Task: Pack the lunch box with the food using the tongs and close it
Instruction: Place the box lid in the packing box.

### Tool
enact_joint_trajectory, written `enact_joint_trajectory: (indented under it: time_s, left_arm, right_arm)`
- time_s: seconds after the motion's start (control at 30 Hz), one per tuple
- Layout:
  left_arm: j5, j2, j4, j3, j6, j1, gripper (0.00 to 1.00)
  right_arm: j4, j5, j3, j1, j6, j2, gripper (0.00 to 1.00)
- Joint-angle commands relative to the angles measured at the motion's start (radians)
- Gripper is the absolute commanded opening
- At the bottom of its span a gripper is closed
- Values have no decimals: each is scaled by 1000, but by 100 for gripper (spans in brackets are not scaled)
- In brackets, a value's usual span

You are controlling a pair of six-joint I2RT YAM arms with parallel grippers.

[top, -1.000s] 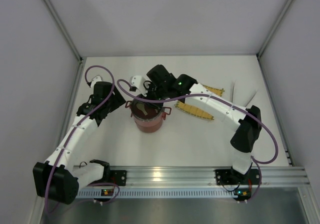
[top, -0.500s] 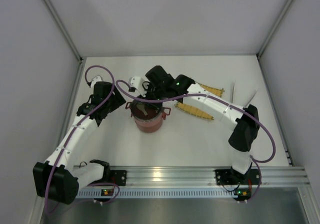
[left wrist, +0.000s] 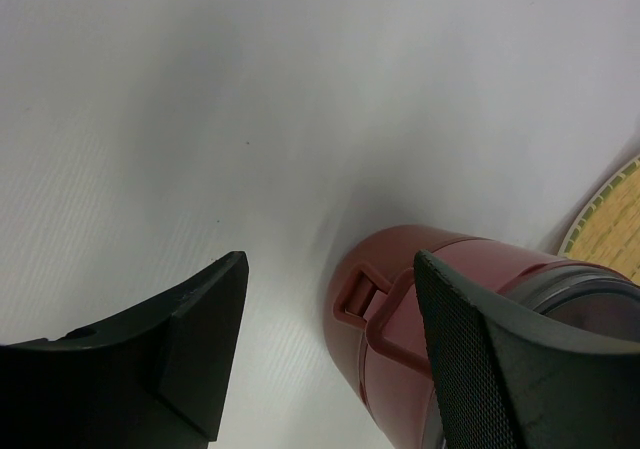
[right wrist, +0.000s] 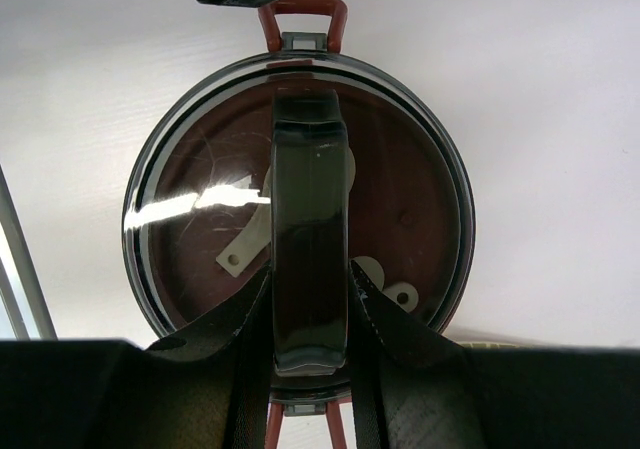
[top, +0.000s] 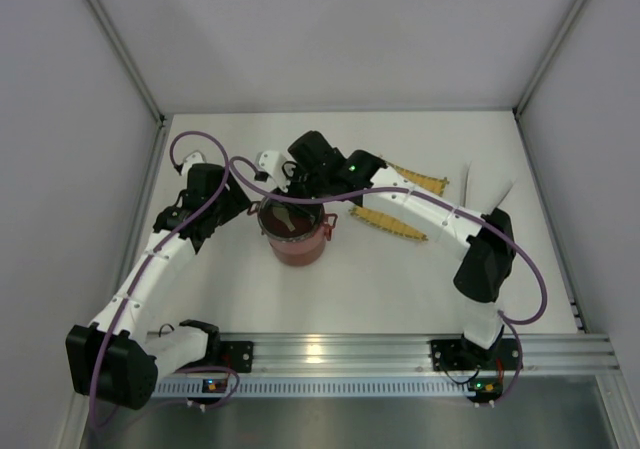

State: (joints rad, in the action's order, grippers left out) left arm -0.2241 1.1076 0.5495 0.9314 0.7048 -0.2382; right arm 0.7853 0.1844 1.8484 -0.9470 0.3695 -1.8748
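From above, the round dark-red stackable lunch box (top: 298,249) stands mid-table between the arms. The right gripper (top: 292,207) reaches onto its top, and the left gripper (top: 243,207) waits just beside it.

In the left wrist view, the left gripper (left wrist: 330,269) gapes wide and holds nothing. The lunch box (left wrist: 400,309) shows beyond its right finger.

In the right wrist view, the right gripper (right wrist: 310,314) is pinched narrowly on the dark bar handle (right wrist: 310,199) of the grey domed lid (right wrist: 410,199), which lies over the lunch box.
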Motion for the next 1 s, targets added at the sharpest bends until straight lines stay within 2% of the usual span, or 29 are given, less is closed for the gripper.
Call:
enact_joint_trajectory:
  time_s: [0.0, 0.47, 0.97]
  left_arm:
    - [9, -2, -14, 29, -13, -3, 73]
    - [17, 6, -16, 35, -11, -3, 72]
    - [19, 9, -17, 32, -8, -3, 72]
  right_arm:
    - [-15, -32, 9, -12, -6, -30, 2]
    - [-3, -94, -28, -12, -14, 36, 1]
    - [28, -65, -44, -12, -7, 63, 2]
